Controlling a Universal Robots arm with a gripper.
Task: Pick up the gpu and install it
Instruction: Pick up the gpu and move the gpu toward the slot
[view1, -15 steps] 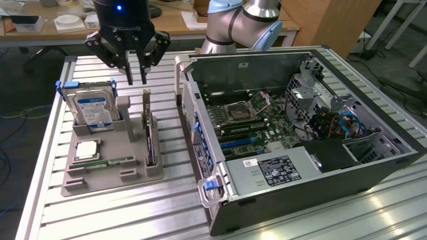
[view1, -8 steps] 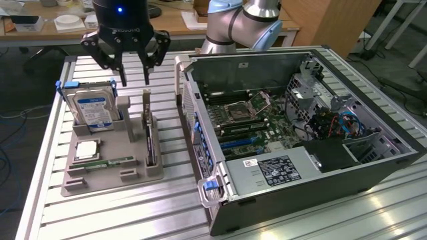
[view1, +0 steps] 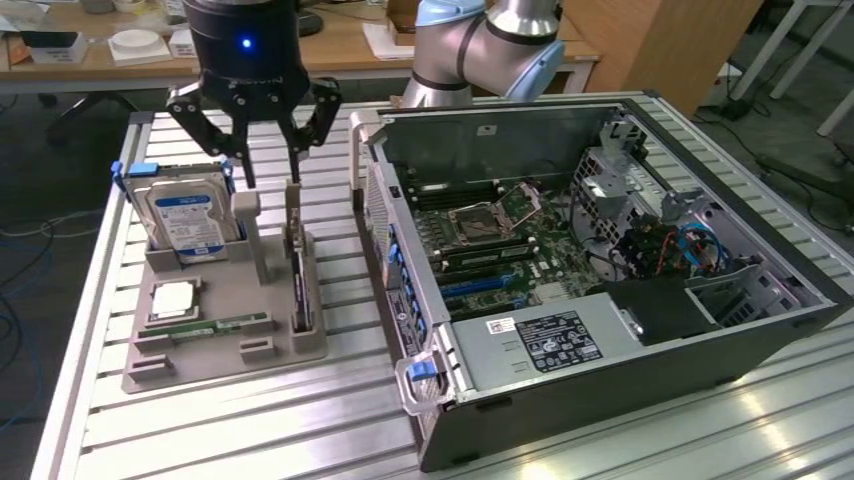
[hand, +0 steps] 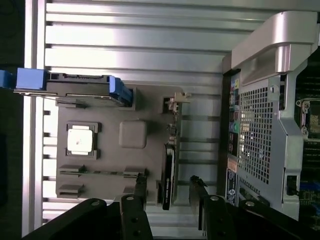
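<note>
GPU: standing on edge in the gray tray on the table.
Arm: hanging over the tray, wrist pointing straight down.
Jaws: standing released, flanking the GPU from above, gripping nothing.
Tray: also holding hard drive, CPU, memory stick.

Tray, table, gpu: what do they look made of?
Tray: matte grey-brown, looks like plastic, possibly printed, with formed slots and posts.
Table: bare metal, likely aluminium, judging by its shiny ribbed slats.
gpu: dark circuit board with a pale, metal-looking bracket at one end.
</note>
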